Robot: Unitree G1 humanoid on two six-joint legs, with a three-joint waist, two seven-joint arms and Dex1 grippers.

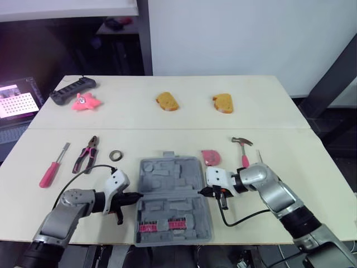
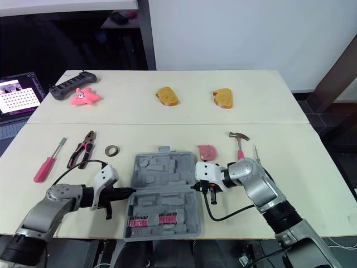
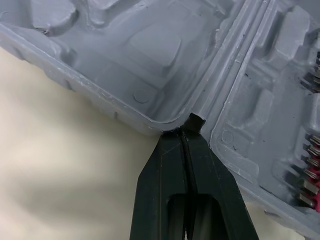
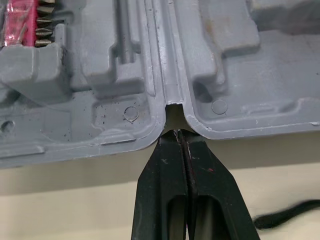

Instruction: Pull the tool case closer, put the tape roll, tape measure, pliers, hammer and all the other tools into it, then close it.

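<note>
Currently my left gripper (image 1: 137,196) and right gripper (image 1: 202,191), jaws closed empty, touch tool case (image 1: 173,201) hinge ends near the tabletop (image 1: 167,120) front edge; slipping tips could skew it.

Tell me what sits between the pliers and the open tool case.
The tape roll lies between the pliers and the tool case's far left corner, touching neither; the left eye view shows it.

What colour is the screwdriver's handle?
The screwdriver handle is red, seen best in the left eye view.
</note>
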